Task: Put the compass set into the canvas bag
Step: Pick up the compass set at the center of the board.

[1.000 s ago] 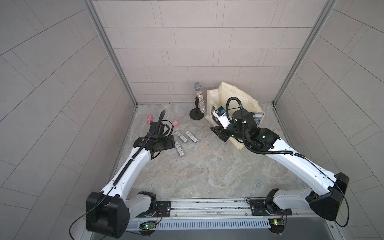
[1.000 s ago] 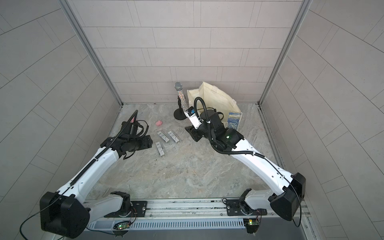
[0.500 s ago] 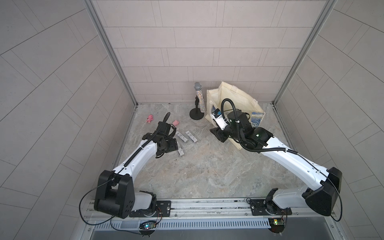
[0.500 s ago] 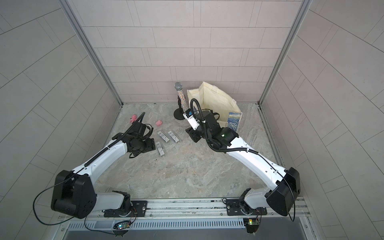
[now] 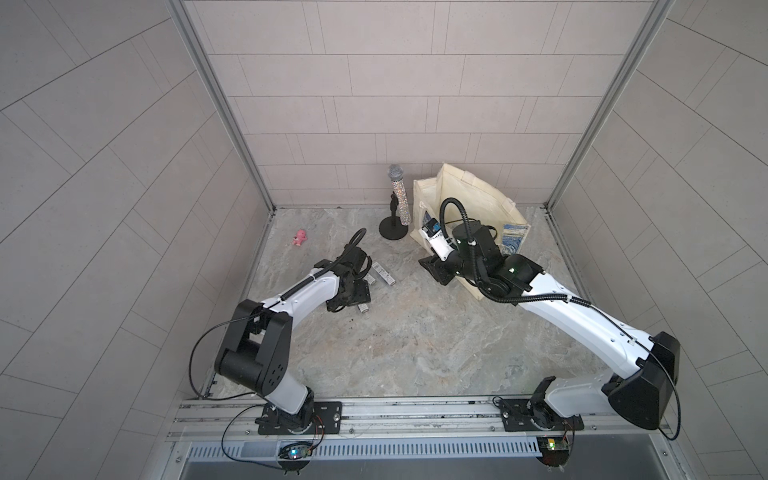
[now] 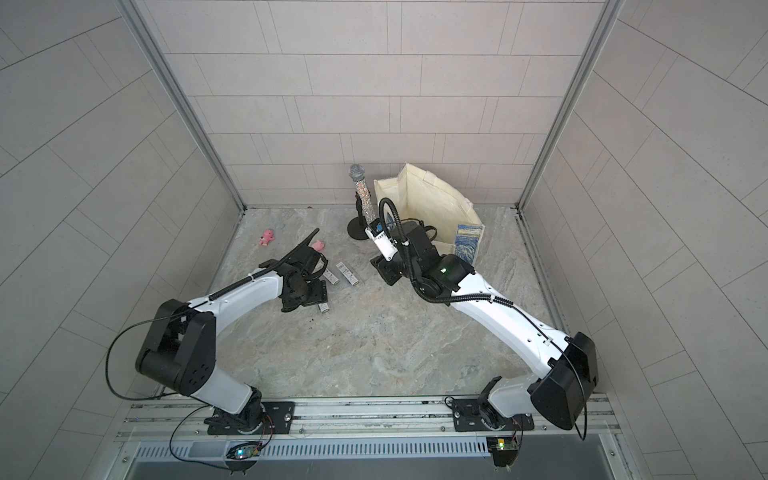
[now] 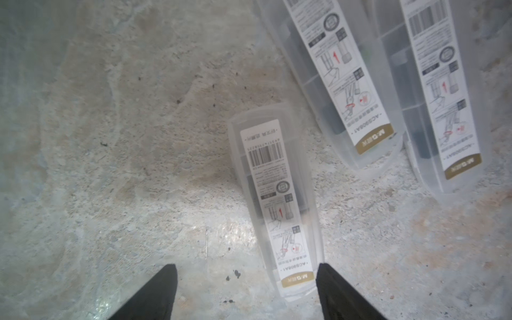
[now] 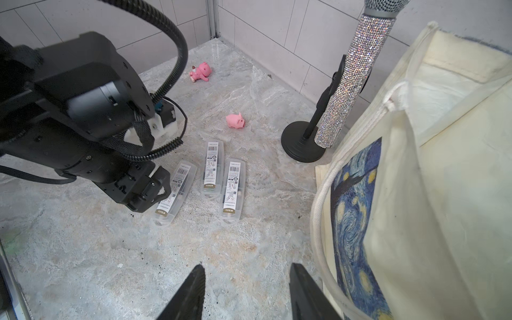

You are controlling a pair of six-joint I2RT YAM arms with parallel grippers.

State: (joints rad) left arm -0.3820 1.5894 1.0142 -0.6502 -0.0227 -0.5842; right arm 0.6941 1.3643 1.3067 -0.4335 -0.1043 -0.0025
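Since a second ago the left arm has swung in and dropped low over the row of cases, its jaws widening on the way. The right arm has barely shifted.

Far left, a pig (image 6: 266, 237) lies near the back corner, and a second pig (image 6: 318, 246) lies closer to the left arm. Next comes the left gripper (image 7: 245, 265), low over the table (image 5: 415, 340) with its jaws open and straddling the near end of a compass set (image 7: 277, 199). That set is a clear flat case with a white label, lying flat on the table. One finger (image 7: 340, 299) is just beside the case's edge, and it is unclear whether they touch.

A second set (image 7: 340, 77) and a third set (image 7: 440, 88) lie side by side just to the right, also flat on the table.

Further right, a glittery microphone (image 5: 397, 195) leans in its black stand. The right gripper (image 8: 246, 266) hovers over the table just beside the bag (image 5: 469, 199), jaws apart and empty. The bag stands at the back right, mouth open, with its starry print facing the gripper.
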